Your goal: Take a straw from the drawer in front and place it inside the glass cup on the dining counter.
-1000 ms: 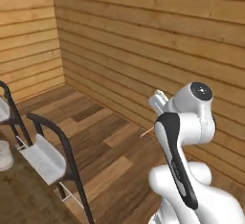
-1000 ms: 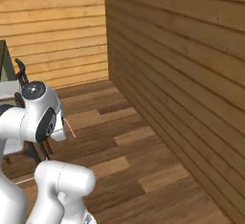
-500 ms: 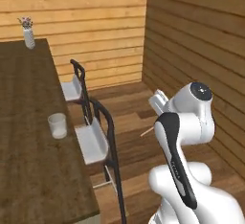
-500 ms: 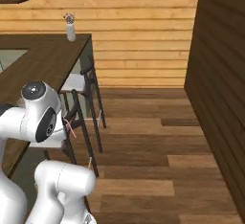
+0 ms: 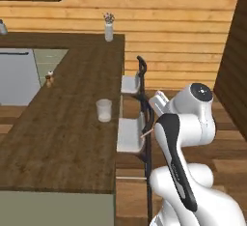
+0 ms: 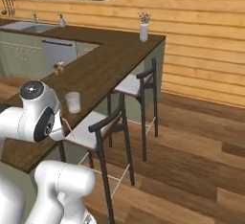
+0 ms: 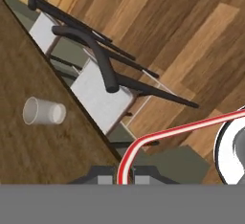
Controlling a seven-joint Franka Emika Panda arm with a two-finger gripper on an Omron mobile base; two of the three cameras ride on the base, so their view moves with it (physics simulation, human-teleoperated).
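Wood-planked kitchen, plank floor, L-shaped dining counter [image 5: 62, 143] of dark brown wood grain occupying the left half of the left base view.

Item one: glass cup [image 5: 103, 110], clear tumbler, upright on the counter near its right edge, centre-left of the left base view; in the hand view it shows at left-centre [image 7: 43, 111], mouth turned toward us.

Item two: straw [image 7: 158, 137], red with a pale stripe, held by us. In the hand view it rises from between the finger tips at bottom centre, bends, and runs off toward the right edge. A short length of it also pokes out beside our arm in the left base view [image 5: 146, 133].

Item three: gripper [image 7: 125, 179], clenched on the straw's lower end (jaws nearly together, as so thin a stick requires).

Item four: two bar stools [image 5: 132, 135], pale seats and dark backs, tucked along the counter's right side between us and the cup.

Relation governing the next move, as we judge it: the cup lies to the upper left of the gripper in the hand view, well apart, across the counter edge and the nearer stool. The straw's long run points right, away from the cup, so it must be swung over and stood upright above the mouth.

Also noted: small vase [image 5: 109, 29] at the counter's far end.
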